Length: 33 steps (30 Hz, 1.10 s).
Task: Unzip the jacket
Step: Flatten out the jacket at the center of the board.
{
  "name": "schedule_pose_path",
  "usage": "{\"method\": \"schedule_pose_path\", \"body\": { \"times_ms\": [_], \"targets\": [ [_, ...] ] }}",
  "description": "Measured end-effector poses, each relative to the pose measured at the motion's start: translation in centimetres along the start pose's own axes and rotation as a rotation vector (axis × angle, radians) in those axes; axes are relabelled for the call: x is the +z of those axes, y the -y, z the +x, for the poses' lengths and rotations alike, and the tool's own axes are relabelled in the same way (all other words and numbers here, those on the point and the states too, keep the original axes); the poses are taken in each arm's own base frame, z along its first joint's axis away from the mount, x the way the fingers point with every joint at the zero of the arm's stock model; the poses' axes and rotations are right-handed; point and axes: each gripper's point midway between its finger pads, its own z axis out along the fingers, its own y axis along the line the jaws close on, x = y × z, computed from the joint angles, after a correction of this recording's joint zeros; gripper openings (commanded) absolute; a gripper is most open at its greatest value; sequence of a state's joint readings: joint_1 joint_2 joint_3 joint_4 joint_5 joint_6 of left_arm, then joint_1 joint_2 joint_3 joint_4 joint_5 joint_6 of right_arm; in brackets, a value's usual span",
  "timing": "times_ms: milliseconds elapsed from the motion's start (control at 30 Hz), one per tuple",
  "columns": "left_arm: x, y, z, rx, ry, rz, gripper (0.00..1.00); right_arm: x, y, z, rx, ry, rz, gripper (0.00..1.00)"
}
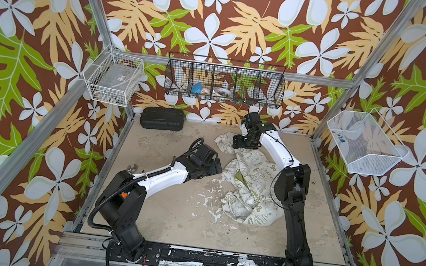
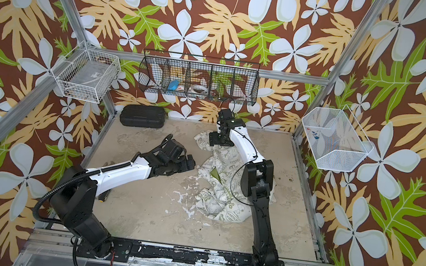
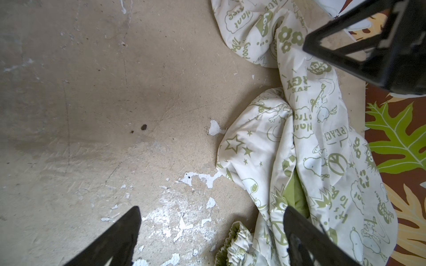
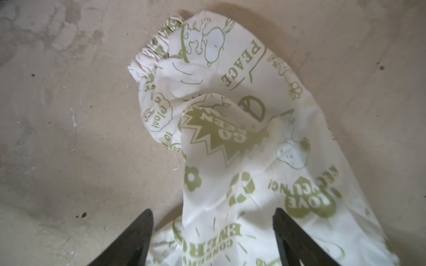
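The jacket (image 1: 248, 183) (image 2: 220, 187) lies crumpled right of the table's middle, cream-white with olive cartoons and "PEACE" prints, and a wedge of green lining (image 1: 242, 177) shows in its folds. My left gripper (image 1: 217, 164) (image 2: 191, 164) hovers open at the jacket's left edge. In the left wrist view that gripper (image 3: 212, 210) spans bare table and an elastic cuff (image 3: 235, 244), with one jaw over the cloth (image 3: 311, 138). My right gripper (image 1: 240, 146) (image 2: 215, 141) points down over the far end of the jacket. It stands open (image 4: 213, 211) with a fabric ridge (image 4: 230, 142) between its jaws, not pinched.
A black case (image 1: 162, 118) sits at the back left of the table. A black wire basket (image 1: 225, 81) holding tape rolls hangs on the back wall. White wire baskets (image 1: 115, 77) (image 1: 365, 144) hang on the side frames. A wrench (image 1: 131, 168) lies by the left arm.
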State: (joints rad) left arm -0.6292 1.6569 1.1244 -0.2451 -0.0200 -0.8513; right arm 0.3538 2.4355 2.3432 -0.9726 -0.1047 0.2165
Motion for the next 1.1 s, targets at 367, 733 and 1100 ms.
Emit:
{"method": "schedule_pose_path", "body": {
  "times_ms": [367,733,1100],
  "targets": [
    [0.9,0.4,0.1,-0.006,-0.018,0.009,0.96,0.6,0.7,-1.2,0.02,0.009,0.02,0.0],
    [1.2,3.9,-2.8,0.012,0.044,0.081,0.99,-19.2,8.1,-5.4,0.206,0.354,-0.006,0.0],
    [1.2,4.4,-2.0,0.003,0.014,0.097,1.0,-32.5,7.2,5.4,0.263,0.509,0.032,0.0]
  ]
}}
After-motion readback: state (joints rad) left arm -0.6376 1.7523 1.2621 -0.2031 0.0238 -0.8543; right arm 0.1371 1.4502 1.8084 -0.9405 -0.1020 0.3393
